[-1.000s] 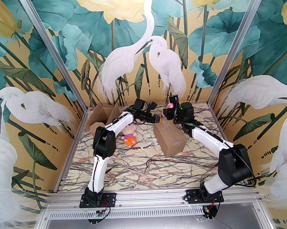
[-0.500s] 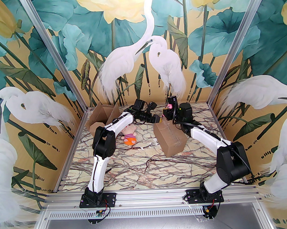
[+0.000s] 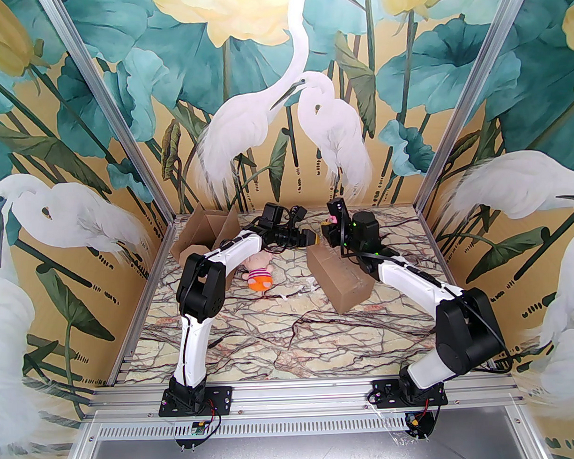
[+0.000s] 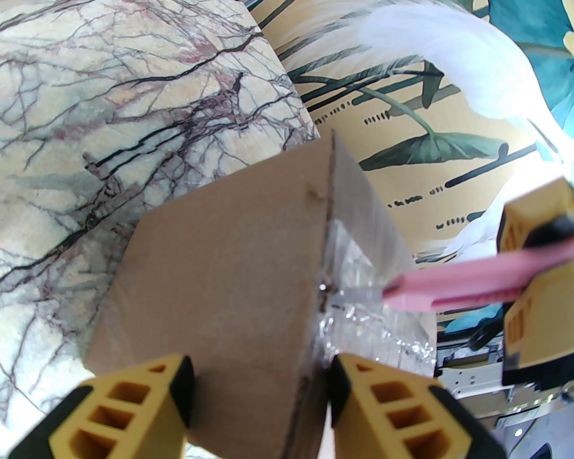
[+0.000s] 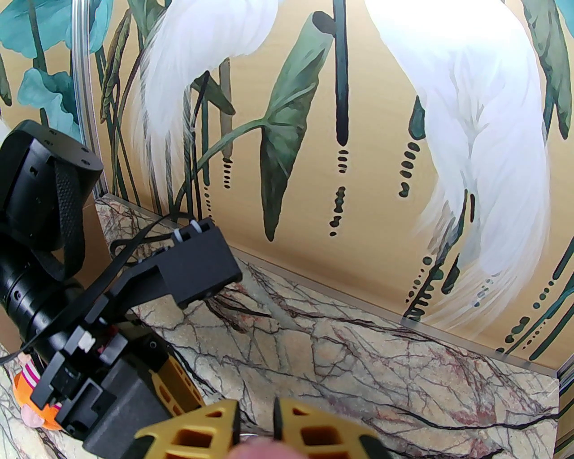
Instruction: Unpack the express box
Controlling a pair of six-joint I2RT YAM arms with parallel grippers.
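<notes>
Box: a closed brown cardboard box sits right of centre on the marble-patterned desk.
Long axis: it runs from far-left to near-right, and the far end faces both hands.
Left hand: fingers apart, straddling the corner of that far end.
Right hand: clamped on a pink plastic utility knife, its tip at the clear tape.
Next cut: probably along the seam, drawn toward the right arm's base.

Overhead view from high behind, wrist views close, facing each other, all sharing marble table.
</notes>
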